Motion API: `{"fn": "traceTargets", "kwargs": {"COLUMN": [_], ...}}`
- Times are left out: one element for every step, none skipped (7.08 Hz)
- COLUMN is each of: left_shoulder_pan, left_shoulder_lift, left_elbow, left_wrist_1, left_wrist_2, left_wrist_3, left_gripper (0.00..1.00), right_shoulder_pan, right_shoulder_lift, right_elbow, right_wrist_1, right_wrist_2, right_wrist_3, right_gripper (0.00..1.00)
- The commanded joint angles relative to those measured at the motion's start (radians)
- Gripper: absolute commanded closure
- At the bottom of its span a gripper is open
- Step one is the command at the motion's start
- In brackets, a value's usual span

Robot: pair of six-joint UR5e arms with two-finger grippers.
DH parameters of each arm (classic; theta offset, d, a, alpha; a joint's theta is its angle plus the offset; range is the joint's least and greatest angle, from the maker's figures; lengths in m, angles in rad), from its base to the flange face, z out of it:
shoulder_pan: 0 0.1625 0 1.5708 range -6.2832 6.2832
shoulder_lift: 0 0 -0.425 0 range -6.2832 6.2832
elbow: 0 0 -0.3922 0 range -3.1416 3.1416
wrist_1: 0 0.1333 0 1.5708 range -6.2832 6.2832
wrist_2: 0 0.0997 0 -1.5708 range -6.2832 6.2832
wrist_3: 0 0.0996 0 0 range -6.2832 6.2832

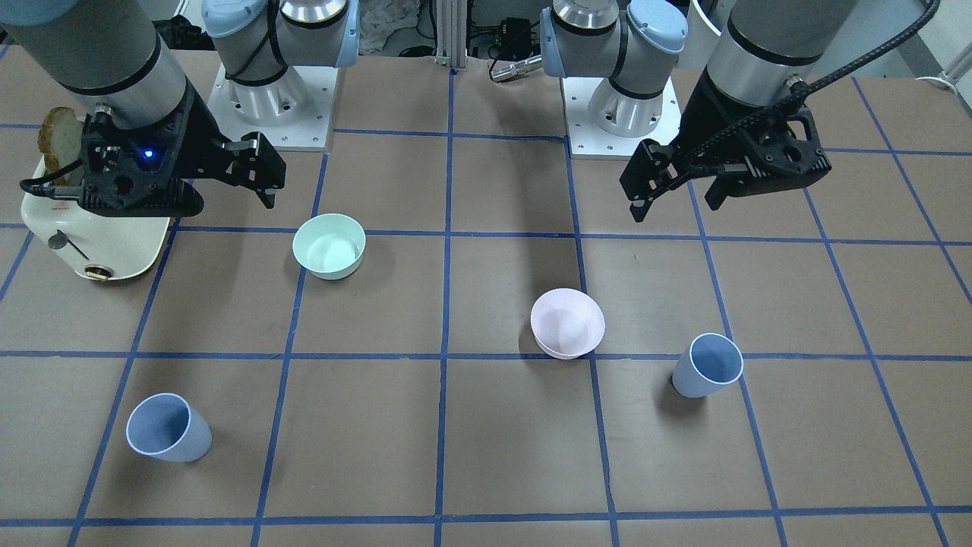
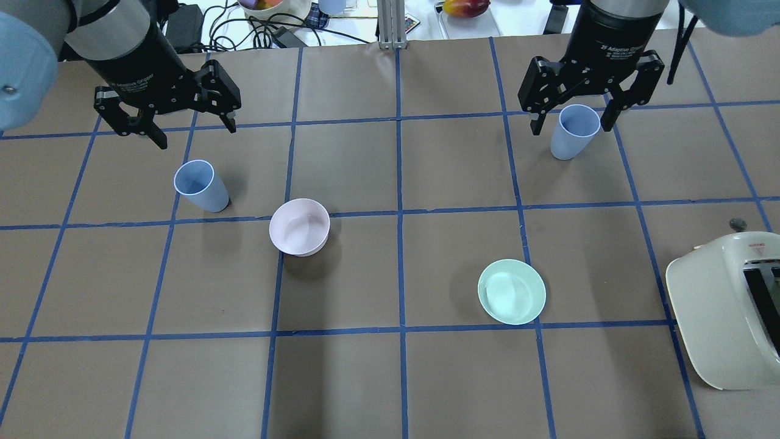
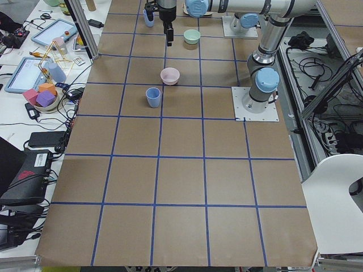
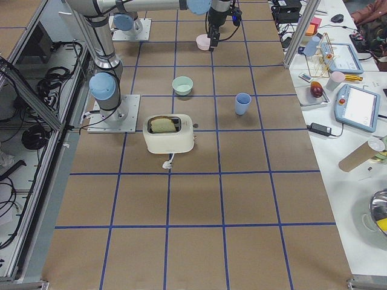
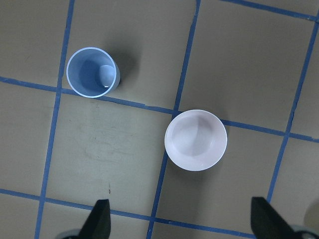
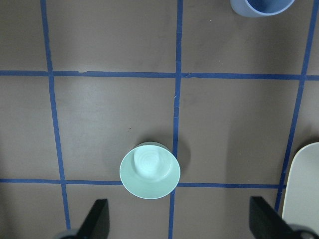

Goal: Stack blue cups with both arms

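Observation:
Two light-blue cups stand upright on the table. The left cup (image 2: 201, 186) is near the pink bowl, also in the front view (image 1: 706, 365) and the left wrist view (image 5: 93, 72). The right cup (image 2: 573, 131) stands towards the far edge, also in the front view (image 1: 167, 427) and at the top edge of the right wrist view (image 6: 261, 6). My left gripper (image 2: 196, 135) is open and empty, held high above the table on the robot's side of the left cup (image 1: 676, 205). My right gripper (image 2: 571, 129) is open and empty, also high (image 1: 235, 194). It touches no cup.
A pale pink bowl (image 2: 299, 227) sits right of the left cup. A mint-green bowl (image 2: 511, 291) sits nearer the robot on the right side. A cream toaster (image 2: 725, 317) with a slice of toast (image 1: 61, 137) stands at the right edge, under the right arm.

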Motion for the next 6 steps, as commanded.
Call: {"fn": "traceTargets", "kwargs": {"left_shoulder_pan": [0.000, 0.000, 0.000, 0.000, 0.000, 0.001], "left_shoulder_lift": [0.001, 0.001, 0.001, 0.000, -0.011, -0.016], "left_elbow": [-0.003, -0.002, -0.002, -0.003, 0.001, 0.004], "left_wrist_1": [-0.001, -0.001, -0.001, -0.001, 0.001, 0.001], "left_wrist_2": [0.001, 0.001, 0.002, 0.002, 0.002, 0.002], "left_wrist_3": [0.000, 0.000, 0.000, 0.000, 0.035, 0.060], "left_gripper": [0.00, 0.00, 0.00, 0.00, 0.00, 0.00], "right_shoulder_pan": [0.000, 0.000, 0.000, 0.000, 0.000, 0.000], "right_shoulder_lift": [0.000, 0.001, 0.001, 0.001, 0.003, 0.001], "right_elbow": [-0.008, -0.006, -0.006, -0.006, -0.005, -0.006], "right_wrist_1": [0.001, 0.001, 0.001, 0.001, 0.001, 0.001], "right_wrist_2": [0.006, 0.006, 0.006, 0.006, 0.006, 0.006], "right_wrist_3": [0.005, 0.005, 0.005, 0.002, 0.003, 0.002], "right_gripper": [0.00, 0.00, 0.00, 0.00, 0.00, 0.00]}}
